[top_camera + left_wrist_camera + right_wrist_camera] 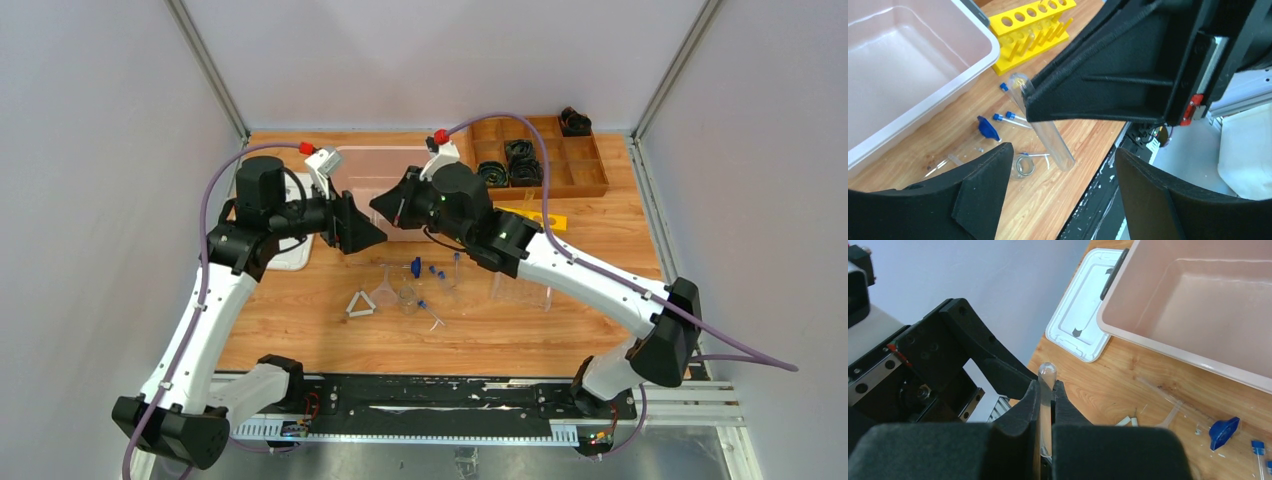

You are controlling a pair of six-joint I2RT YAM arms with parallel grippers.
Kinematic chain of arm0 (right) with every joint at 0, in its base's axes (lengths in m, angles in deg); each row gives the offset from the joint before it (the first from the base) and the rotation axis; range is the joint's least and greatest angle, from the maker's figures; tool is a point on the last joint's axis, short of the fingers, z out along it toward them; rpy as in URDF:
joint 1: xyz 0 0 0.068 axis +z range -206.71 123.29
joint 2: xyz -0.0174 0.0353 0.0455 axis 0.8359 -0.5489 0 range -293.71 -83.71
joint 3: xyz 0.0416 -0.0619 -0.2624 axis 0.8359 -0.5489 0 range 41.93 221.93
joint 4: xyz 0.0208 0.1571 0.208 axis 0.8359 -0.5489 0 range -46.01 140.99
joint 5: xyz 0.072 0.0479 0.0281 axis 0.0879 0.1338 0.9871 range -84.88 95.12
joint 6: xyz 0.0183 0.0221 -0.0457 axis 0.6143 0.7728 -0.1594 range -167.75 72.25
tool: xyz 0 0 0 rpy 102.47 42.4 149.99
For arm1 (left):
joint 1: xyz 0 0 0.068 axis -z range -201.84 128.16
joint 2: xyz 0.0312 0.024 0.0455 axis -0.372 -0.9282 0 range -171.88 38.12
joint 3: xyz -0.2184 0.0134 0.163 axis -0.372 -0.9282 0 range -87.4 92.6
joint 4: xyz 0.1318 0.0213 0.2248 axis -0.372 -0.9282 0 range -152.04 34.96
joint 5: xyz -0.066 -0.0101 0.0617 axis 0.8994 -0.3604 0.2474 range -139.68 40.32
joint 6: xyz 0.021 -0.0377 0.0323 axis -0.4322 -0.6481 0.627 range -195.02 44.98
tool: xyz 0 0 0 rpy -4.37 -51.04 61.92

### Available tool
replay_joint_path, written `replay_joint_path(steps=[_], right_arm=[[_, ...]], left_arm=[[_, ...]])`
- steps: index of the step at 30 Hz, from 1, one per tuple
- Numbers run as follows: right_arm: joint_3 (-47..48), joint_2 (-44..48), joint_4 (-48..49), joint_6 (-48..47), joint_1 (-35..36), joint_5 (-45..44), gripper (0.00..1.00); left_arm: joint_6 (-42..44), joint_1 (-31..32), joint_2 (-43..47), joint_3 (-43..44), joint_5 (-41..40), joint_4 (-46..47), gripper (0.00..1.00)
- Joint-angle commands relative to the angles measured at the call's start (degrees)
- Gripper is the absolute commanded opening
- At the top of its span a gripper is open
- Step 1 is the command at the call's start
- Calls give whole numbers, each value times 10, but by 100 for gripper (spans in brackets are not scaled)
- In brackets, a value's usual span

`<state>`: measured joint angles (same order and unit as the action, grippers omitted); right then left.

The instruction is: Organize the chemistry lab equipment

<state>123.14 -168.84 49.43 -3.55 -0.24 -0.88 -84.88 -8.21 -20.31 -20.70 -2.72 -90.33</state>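
Several coiled bundles point(520, 150) occupy tray point(585, 165) compartments; right hand point(1047, 390) pinches a tube point(1046, 372).

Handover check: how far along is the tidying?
Nothing looks put away: the pale plastic bin shows empty. In hand: the right gripper is shut on a clear test tube, the open left gripper facing it. Left: blue-capped small tubes, clear funnel, white triangle loose on the table.

Bright, even light; soft shadows; close foreground slightly blurred.
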Motion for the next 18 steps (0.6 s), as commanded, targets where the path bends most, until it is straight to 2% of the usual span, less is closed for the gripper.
replay_joint_path(steps=[1, 3, 11, 15, 16, 18], right_arm=[[13, 21, 24, -11, 16, -5, 0], [11, 21, 27, -13, 18, -8, 0], [4, 29, 55, -23, 28, -14, 0], [6, 35, 50, -29, 29, -13, 1], [6, 38, 44, -31, 29, -18, 9], [5, 45, 31, -33, 27, -34, 30]], left_arm=[[-31, 1, -2, 1, 8, 43, 76], [-36, 1, -6, 1, 15, 45, 70], [-18, 1, -9, 12, 23, 9, 29], [-5, 1, -8, 13, 24, 0, 16], [0, 1, -7, 15, 24, -2, 14], [12, 1, -7, 15, 24, -8, 8]])
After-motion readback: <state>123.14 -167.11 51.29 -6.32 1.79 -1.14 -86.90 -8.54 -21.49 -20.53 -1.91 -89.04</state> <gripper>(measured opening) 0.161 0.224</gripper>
